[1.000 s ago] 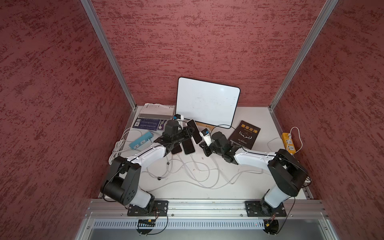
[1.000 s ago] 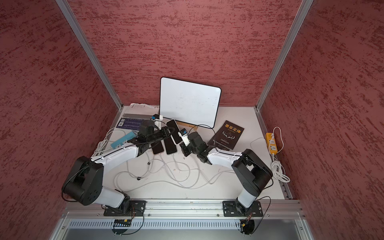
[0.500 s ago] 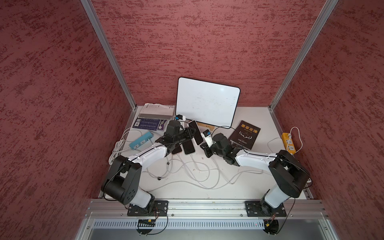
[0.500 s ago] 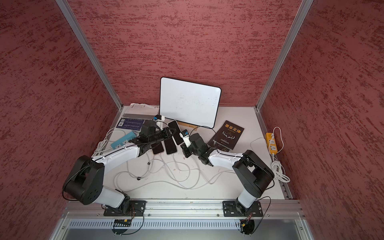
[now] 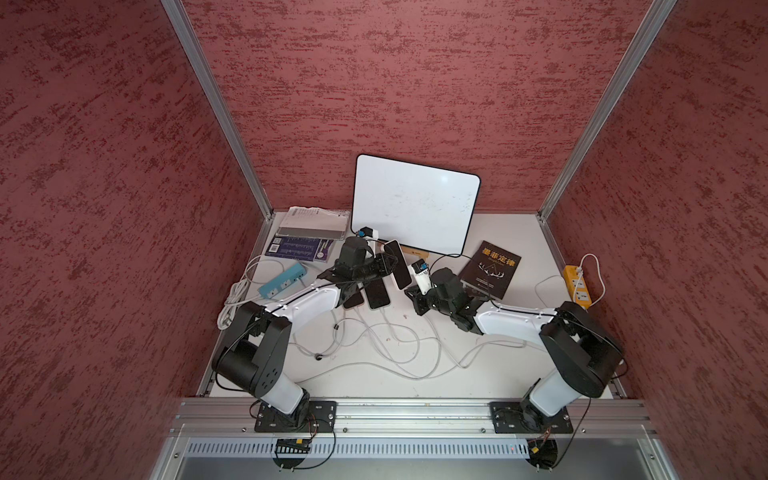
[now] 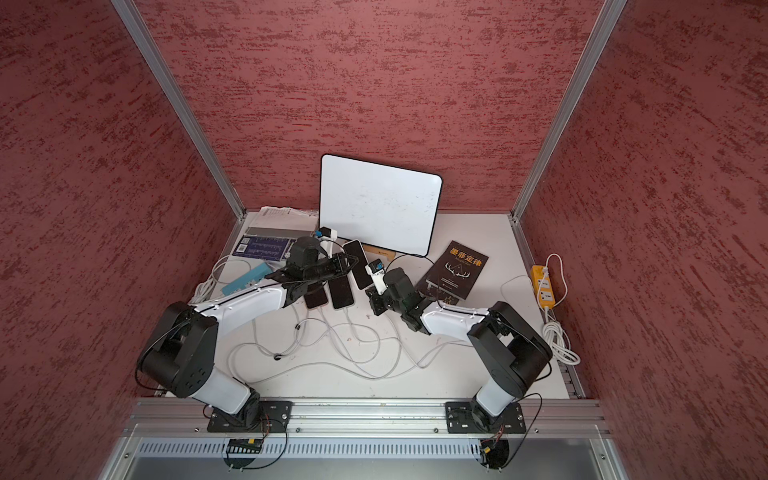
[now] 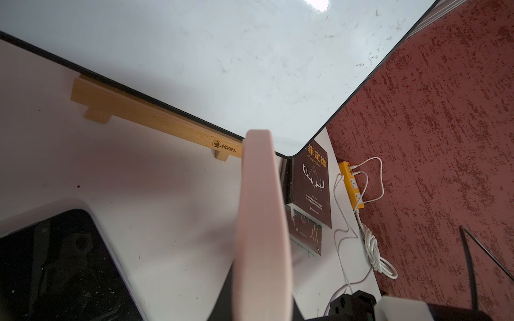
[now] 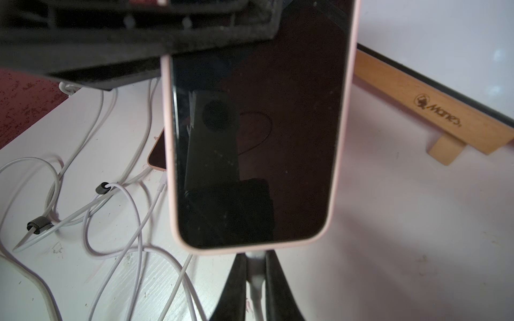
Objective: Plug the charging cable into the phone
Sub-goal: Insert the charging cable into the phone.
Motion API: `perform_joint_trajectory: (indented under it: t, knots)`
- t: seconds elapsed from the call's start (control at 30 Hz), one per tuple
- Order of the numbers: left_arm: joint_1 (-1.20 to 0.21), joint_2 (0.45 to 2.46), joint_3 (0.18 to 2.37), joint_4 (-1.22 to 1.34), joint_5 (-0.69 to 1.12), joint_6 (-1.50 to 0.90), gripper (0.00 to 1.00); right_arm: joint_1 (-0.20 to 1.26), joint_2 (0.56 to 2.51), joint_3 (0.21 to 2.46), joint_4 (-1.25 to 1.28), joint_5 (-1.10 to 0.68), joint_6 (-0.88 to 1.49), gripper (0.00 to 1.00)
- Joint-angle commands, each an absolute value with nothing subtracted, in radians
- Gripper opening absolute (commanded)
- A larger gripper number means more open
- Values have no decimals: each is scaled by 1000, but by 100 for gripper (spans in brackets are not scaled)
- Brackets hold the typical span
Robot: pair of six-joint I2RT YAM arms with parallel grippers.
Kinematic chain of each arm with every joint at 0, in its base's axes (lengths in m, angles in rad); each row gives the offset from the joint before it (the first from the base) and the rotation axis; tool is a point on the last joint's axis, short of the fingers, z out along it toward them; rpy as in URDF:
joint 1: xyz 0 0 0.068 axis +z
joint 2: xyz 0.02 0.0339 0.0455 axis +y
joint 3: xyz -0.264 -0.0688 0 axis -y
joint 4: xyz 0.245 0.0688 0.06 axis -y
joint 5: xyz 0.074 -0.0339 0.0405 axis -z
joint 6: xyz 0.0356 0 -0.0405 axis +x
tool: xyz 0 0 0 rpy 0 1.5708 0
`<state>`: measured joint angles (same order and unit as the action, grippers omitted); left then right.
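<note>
Cable plug (image 8: 255, 279) at phone (image 8: 250, 139) edge

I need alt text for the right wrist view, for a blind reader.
A pink-cased phone, screen dark, fills the view; the right gripper pinches a white cable plug at its end. Loose white cables and a wooden stand lie on the table.

phone (image 8: 264, 139): glossy glass face, matt case (silicone-looking) | stand (image 8: 395, 94): smooth pale wood | walls (image 5: 415, 83): rough, grainy
</note>
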<state>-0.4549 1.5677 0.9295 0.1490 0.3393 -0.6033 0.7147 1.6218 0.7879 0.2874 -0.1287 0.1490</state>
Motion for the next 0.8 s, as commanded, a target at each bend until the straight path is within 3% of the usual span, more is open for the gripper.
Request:
perform_joint_trajectory:
  t: [0.0,0.77]
  knots:
    - [-481,1589,939,88,405,-572,0,702,1561,816,472,-130,167,0]
    - [-482,1587,948,72,407,-564,0,658,1609,902,494,-223,227,0]
